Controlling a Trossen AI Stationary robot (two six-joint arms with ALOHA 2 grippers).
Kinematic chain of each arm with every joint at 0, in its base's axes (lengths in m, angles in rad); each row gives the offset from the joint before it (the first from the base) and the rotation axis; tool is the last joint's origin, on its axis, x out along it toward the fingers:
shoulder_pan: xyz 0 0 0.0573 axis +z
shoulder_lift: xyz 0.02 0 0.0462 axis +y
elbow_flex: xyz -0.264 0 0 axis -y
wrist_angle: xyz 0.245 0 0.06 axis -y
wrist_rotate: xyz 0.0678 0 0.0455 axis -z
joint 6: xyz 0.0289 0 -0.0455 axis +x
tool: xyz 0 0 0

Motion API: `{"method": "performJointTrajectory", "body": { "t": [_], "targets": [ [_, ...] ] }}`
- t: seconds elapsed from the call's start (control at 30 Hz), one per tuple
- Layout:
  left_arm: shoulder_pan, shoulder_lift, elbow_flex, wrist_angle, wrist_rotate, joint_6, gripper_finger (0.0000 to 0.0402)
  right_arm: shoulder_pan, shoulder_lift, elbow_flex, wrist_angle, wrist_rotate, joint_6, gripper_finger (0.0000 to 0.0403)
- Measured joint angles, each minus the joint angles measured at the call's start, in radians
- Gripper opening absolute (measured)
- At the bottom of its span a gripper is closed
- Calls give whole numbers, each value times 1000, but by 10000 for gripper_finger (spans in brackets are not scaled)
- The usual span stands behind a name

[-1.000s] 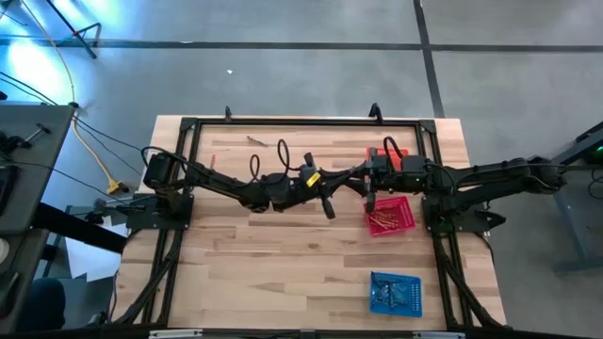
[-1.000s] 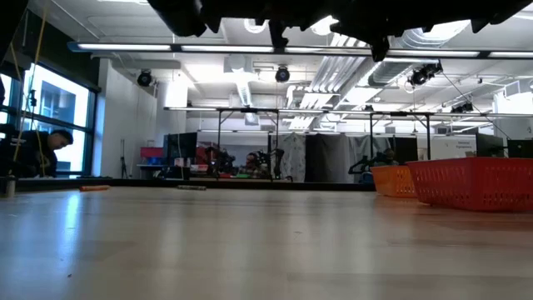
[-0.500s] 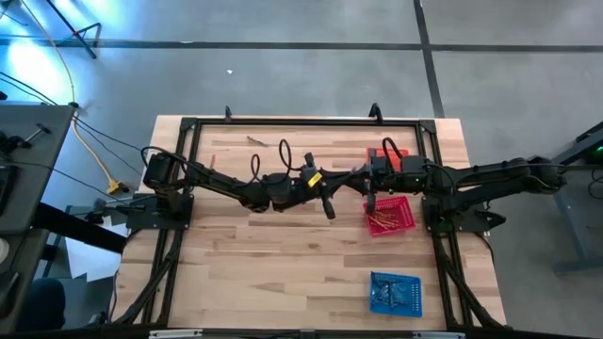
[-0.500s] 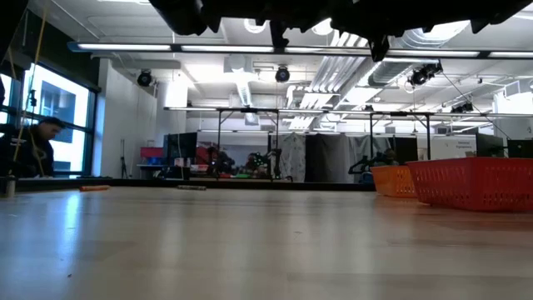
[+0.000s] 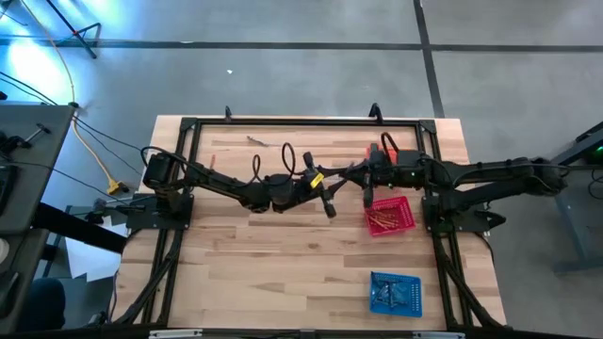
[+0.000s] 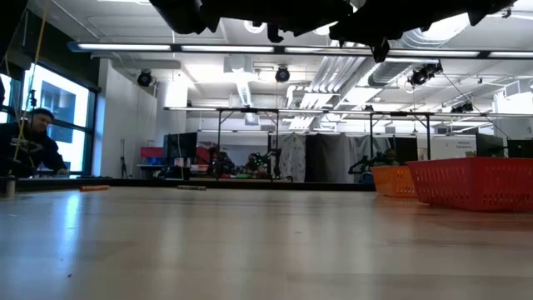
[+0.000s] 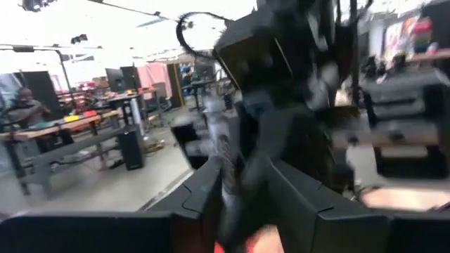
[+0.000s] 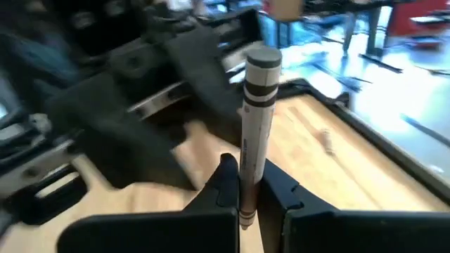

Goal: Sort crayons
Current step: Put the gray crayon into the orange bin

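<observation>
**Grey crayon now in my right claw, mid-table handover**

The grey crayon (image 8: 254, 133) stands upright betw. my right fingers (image 8: 226, 184), pinched near its lower end, most of its length sticking up clear. So my right gripper (image 5: 350, 171) is pressed together on it. It sits above mid-table, just left of the red basket (image 5: 390, 216) & near the orange basket (image 5: 394, 153), which my right arm mostly covers.

My left gripper (image 5: 335, 177) is nose to nose w/ the right one, approx. table centre. In the left wrist view a pale stick (image 7: 220, 151) shows ahead betw. my left fingers (image 7: 211, 193) – prob. the same crayon – and the fingers look spread, not touching it. I judge the handover as just made: right has it, left has let go.

Progress, as far as I can see:
- red basket: a pile of reddish crayons (image 5: 382, 222) already in.
- blue basket (image 5: 396, 293), near right corner: holds sthg bluish-grey, too small to tell what.
- orange basket: contents hidden.
- Still loose on the far left of the table: an orange crayon (image 5: 213, 158) & a greyish one (image 5: 254, 141).

So most sorting looks done; left are the crayon in hand plus those two strays. My guess is the grey one belongs in the orange basket, i.e. a carry toward the far right corner.
</observation>
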Motion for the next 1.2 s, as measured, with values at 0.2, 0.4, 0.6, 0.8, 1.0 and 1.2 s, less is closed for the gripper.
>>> {"method": "performJointTrajectory", "body": {
  "t": [0.2,0.4,0.6,0.8,1.0,1.2],
  "targets": [
    [-1,1,-2,-18,-152,92,128,-48,-2,149,-382,197,-57,3],
    [0,1,-2,-65,-268,84,140,-158,-2,241,-787,330,-21,3],
    [0,1,-2,-133,-276,34,140,-315,-1,142,-921,322,52,3],
    [-3,0,-2,-147,-279,-8,140,-452,-1,-4,-778,245,51,3],
    [-15,0,-2,-154,-279,-9,140,-539,-1,-113,-671,128,62,3],
    [-18,0,-2,-155,-279,-9,140,-557,-1,-178,-655,108,118,5]
  ]
}}
